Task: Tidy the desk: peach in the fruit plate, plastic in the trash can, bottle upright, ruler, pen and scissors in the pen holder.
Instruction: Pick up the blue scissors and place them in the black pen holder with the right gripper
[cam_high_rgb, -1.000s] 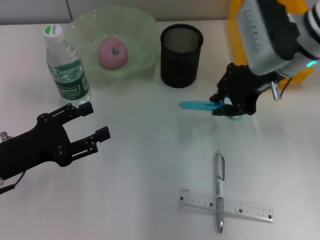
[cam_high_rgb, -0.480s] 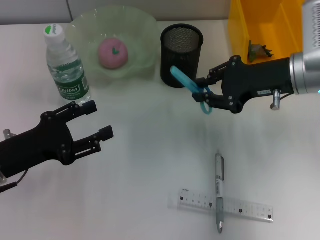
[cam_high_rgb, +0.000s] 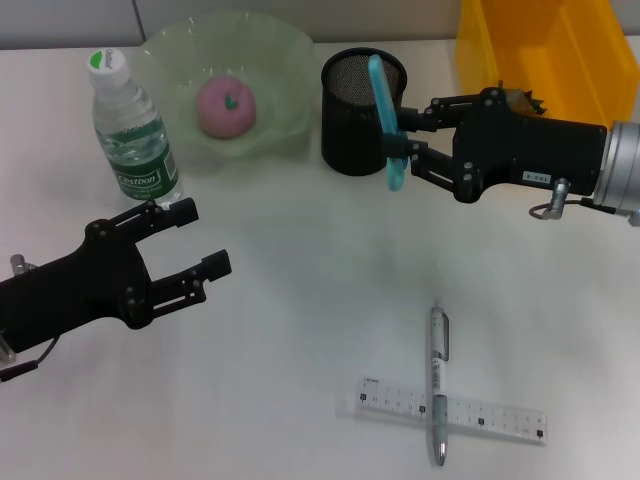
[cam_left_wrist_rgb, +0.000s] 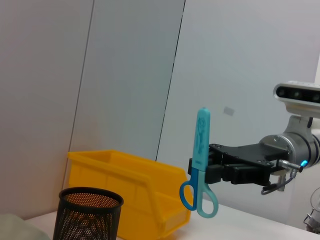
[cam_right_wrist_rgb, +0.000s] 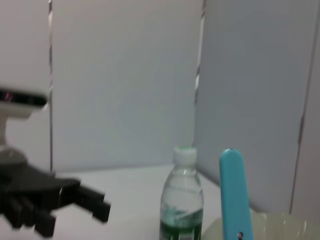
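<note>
Scissors (cam_high_rgb: 385, 120): stiff, light, held upright beside the holder (cam_high_rgb: 362, 97), near the desk's far edge.
Right gripper (cam_high_rgb: 412, 135): clenched on the shank above the loops.
Left gripper (cam_high_rgb: 190, 245): released, idle.

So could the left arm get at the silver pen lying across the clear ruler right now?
Probably yes: the left claw is open and holds nothing, and bare table lies between it and the silver pen atop the clear ruler.
</note>
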